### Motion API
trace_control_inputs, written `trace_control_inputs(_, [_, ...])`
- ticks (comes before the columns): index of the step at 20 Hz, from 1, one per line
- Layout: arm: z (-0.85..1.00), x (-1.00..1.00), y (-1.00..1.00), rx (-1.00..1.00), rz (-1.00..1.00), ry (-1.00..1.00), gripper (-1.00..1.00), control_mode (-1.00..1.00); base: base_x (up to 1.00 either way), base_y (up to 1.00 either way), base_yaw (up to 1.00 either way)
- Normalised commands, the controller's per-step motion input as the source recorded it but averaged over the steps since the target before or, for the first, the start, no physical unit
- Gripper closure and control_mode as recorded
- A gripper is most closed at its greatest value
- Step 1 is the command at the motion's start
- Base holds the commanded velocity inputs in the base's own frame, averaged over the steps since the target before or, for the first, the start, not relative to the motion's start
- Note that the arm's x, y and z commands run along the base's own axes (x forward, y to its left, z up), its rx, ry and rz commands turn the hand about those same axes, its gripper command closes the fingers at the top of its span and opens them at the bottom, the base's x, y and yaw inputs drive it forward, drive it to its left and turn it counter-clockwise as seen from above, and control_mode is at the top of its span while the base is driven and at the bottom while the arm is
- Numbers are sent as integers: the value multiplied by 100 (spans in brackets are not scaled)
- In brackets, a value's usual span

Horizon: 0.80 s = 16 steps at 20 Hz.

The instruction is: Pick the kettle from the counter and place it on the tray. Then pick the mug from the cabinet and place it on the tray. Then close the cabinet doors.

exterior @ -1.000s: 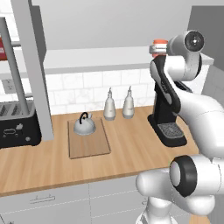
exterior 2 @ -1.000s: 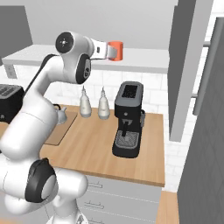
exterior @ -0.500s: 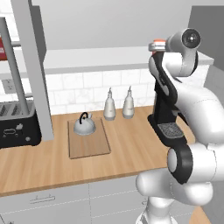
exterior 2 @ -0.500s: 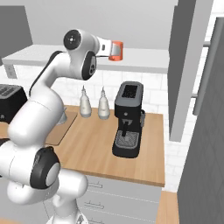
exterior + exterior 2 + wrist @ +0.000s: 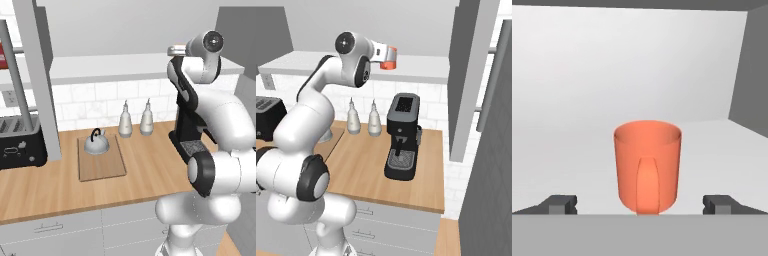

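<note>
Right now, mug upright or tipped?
Upright. In the hand view the mug stands on the cabinet shelf, rim on top, handle facing the camera.

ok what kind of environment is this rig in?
A simulated home kitchen, by the look of it: a wooden counter with a kettle on a tray, a coffee machine, and a wall cabinet holding a mug.

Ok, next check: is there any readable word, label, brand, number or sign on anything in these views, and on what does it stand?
None: no text can be read.
The mug is plain orange.
The kettle on the tray carries no marking.
The coffee machine and the two bottles show no label.
The red box at far left is too cut off to tell.
</note>
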Motion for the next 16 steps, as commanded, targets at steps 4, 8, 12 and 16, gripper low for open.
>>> trace_control_inputs(4, [-1, 30, -3, 2, 0, 0, -100, -100, 0, 0, 0])
trace_control_inputs(8, [-3, 25, -12, 7, 0, 0, -100, -100, 0, 0, 0])
trace_control_inputs(12, [-7, 18, -14, 6, 0, 0, -100, -100, 0, 0, 0])
trace_control_inputs(16, [-11, 10, -12, 4, 0, 0, -100, -100, 0, 0, 0])
